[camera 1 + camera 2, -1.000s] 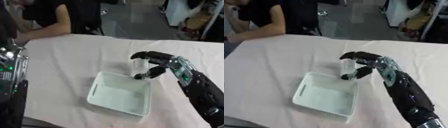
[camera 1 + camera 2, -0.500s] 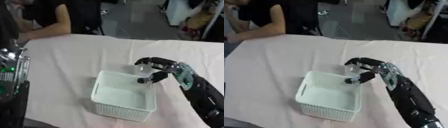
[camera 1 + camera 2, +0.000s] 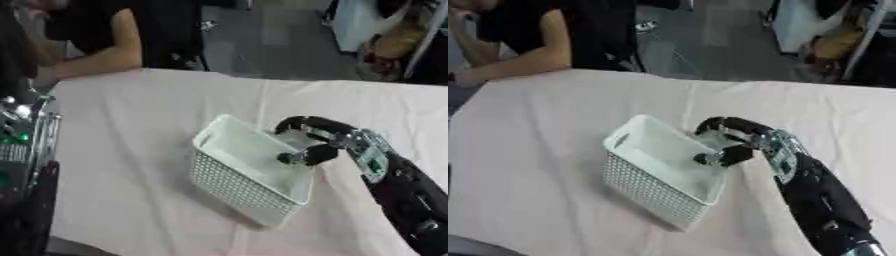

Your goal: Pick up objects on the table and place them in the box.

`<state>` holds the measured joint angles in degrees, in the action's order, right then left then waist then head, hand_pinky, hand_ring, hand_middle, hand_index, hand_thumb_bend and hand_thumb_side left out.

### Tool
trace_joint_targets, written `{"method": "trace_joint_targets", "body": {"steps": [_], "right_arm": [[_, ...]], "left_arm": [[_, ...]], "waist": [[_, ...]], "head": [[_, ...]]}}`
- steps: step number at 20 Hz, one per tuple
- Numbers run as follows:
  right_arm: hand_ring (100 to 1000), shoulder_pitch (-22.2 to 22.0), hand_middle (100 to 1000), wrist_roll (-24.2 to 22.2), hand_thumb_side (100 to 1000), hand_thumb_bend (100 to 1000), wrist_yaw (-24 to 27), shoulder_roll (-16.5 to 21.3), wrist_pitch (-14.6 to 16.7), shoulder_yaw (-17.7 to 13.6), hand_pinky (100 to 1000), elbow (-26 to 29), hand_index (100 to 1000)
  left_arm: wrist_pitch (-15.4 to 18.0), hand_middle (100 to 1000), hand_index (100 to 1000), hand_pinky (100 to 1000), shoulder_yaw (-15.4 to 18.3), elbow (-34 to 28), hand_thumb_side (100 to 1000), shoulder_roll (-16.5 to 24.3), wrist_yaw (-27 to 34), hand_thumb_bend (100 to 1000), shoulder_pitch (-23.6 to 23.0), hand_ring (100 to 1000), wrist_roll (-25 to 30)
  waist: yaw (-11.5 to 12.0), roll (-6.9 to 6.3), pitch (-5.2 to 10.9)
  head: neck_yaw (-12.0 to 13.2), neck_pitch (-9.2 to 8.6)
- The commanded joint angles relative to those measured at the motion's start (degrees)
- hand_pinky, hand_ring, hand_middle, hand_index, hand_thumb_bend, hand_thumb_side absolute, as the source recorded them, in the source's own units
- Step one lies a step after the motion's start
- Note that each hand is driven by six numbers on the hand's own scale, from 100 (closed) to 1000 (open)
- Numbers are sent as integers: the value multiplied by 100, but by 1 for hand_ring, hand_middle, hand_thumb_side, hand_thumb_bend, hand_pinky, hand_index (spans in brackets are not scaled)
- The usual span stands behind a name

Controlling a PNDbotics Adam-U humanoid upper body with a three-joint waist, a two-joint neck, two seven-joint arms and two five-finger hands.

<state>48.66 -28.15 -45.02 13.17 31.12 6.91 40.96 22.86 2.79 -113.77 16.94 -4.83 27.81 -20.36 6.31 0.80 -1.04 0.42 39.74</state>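
- Standing on the bench (image 3: 131, 150), which was covered with a pale pinkish cloth: one white box (image 3: 249, 172), a perforated plastic basket with a handle slot in its end wall, set askew with one corner toward the robot.
- Right hand (image 3: 315, 142): black, reaching in from the right, poised over the right rim of the box; fingers (image 3: 715, 125) curled over from above and thumb tucked beneath, closed round a pale, seemingly clear object (image 3: 297, 142).
- Pale object: held at the box's rim, partly over the interior; its shape could not be made out beyond a light, glassy patch between fingers and thumb.
- Box interior: smooth and white where visible; contents could not be told.
- Right forearm (image 3: 407, 192): black with a silver wrist section carrying a small green mark, running down to the lower right corner.
- Left arm (image 3: 22, 165): silver and black machinery with green lights at the left edge of the left eye view; its hand was not visible.
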Motion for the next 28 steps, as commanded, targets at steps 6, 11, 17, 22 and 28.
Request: {"method": "trace_joint_targets", "body": {"steps": [6, 11, 17, 22, 28], "right_arm": [[883, -62, 894, -157, 725, 440, 295, 281, 36, 177, 716, 440, 940], [900, -87, 908, -560, 735, 426, 730, 484, -158, 346, 727, 1275, 951], [914, -104, 919, -785, 759, 417, 975, 635, -435, 416, 736, 1766, 960], [915, -116, 919, -790, 769, 416, 1108, 682, -540, 398, 736, 1853, 960], [913, -112, 918, -759, 745, 423, 1013, 727, -608, 341, 733, 1741, 957]], "left_arm": [[-12, 671, 786, 575, -17, -82, 662, 58, -29, 228, 94, 616, 16], [-23, 671, 786, 575, -18, -82, 662, 80, -27, 227, 80, 616, 19], [-31, 671, 786, 574, -18, -82, 662, 95, -28, 225, 68, 616, 17], [-38, 670, 786, 574, -20, -82, 663, 101, -29, 224, 62, 615, 21], [-39, 670, 786, 574, -28, -82, 663, 99, -26, 224, 68, 615, 31]], "waist": [[-6, -9, 65], [-16, -3, 79], [-28, -1, 92], [-35, -4, 96], [-31, -5, 94]], "head": [[21, -65], [44, -58], [56, -69], [66, -78], [54, -93]]}}
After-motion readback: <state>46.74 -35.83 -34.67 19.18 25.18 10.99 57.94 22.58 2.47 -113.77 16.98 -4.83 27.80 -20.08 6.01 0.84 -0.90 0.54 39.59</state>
